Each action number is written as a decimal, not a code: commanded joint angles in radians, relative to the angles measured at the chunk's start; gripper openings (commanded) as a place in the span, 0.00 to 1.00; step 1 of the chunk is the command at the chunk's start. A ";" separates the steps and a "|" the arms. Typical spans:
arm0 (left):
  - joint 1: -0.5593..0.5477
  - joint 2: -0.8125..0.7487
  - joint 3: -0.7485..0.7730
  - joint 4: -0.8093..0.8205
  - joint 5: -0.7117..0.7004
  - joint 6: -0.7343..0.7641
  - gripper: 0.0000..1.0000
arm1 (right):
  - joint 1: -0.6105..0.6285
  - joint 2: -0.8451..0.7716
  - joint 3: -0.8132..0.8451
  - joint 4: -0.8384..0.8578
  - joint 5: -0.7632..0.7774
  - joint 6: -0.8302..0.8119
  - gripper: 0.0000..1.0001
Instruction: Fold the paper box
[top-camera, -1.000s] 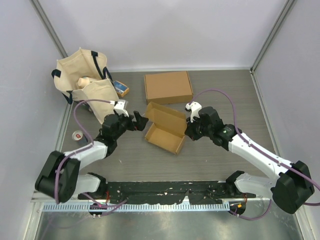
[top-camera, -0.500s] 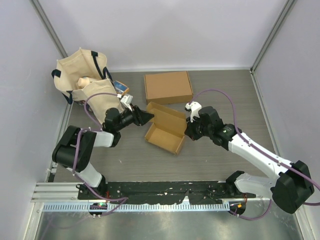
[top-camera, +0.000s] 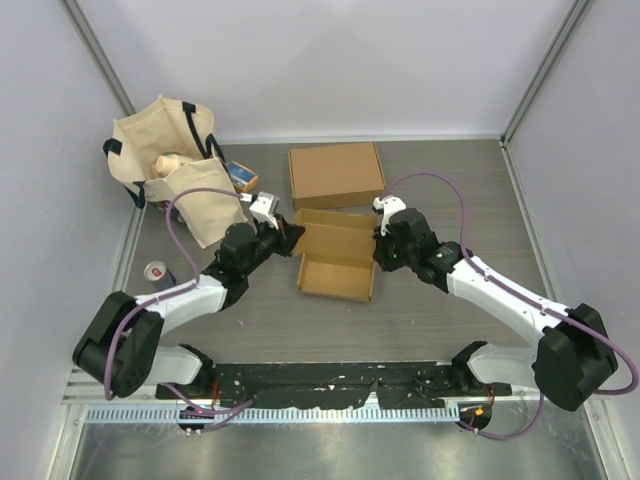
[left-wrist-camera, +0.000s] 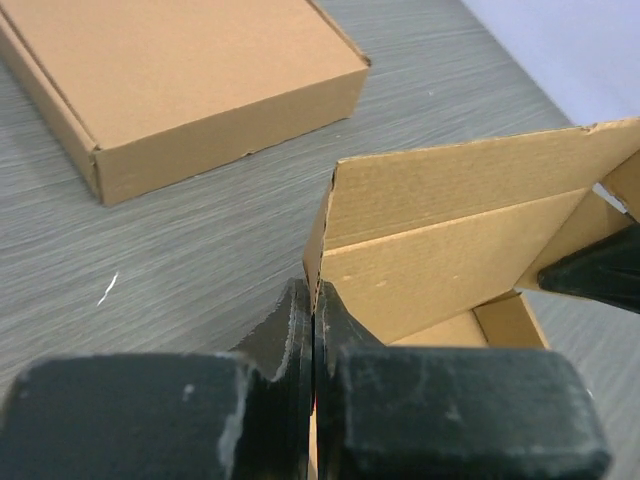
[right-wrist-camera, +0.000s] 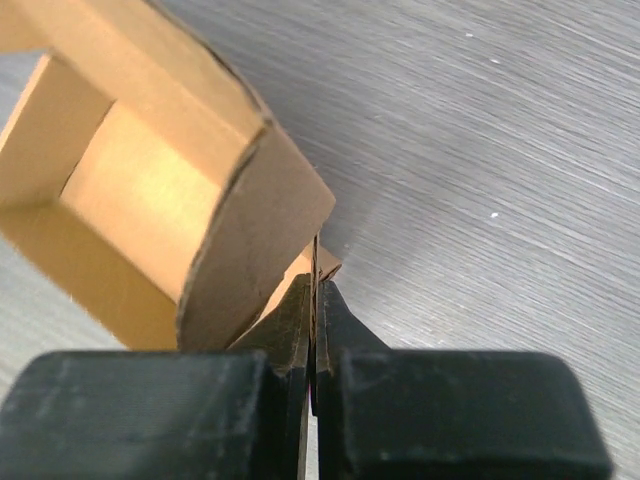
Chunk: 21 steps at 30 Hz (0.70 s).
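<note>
Where the box (top-camera: 335, 268) sits open in the middle of the surface (top-camera: 440, 180), near a flat carton (top-camera: 336, 173), the left claw (top-camera: 292, 234) is clamped on its left wall and the right claw (top-camera: 378, 258) on its right flap.

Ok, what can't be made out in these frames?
Bag contents: top view, its folds cover all but a pale lump.
Blue item beside the bag: top view, too small to identify.
Can label: top view, too small.
Closed box: left wrist view, cut off by top and left edges.
Open box: left wrist view, right part runs off the frame.
</note>
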<state>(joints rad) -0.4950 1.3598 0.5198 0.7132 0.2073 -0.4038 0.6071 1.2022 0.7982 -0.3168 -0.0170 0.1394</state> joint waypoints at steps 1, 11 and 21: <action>-0.105 -0.092 0.028 -0.207 -0.325 0.089 0.00 | 0.022 0.026 0.053 0.117 0.199 0.144 0.02; -0.194 -0.102 -0.014 -0.204 -0.402 0.017 0.14 | 0.060 0.060 0.033 0.171 0.344 0.351 0.10; -0.194 -0.099 -0.006 -0.208 -0.413 0.068 0.25 | 0.063 0.045 0.015 0.200 0.310 0.290 0.04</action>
<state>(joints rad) -0.6853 1.2621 0.5163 0.4866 -0.1619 -0.3737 0.6659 1.2743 0.7998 -0.1928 0.2939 0.4362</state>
